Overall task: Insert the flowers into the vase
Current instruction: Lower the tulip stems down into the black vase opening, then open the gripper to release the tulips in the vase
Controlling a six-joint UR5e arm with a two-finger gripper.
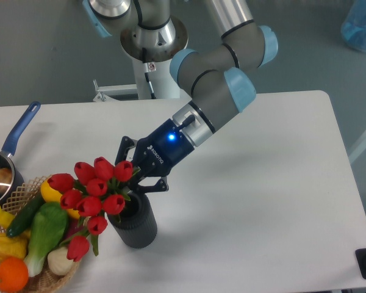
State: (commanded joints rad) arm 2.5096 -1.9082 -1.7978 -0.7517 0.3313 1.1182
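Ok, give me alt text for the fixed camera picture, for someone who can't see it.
A robot gripper holds a bunch of red tulips at the mouth of a dark grey ribbed vase on a white table. A basket of vegetables and a blue-handled saucepan sit at the left.

Red flowers (94, 194) with green stems stand over a dark grey vase (134, 224), its sides seemingly finely ribbed. The gripper (133, 174) is black with a blue light. Far left, the saucepan (12, 146) has a blue handle; the table (262, 183) is white.
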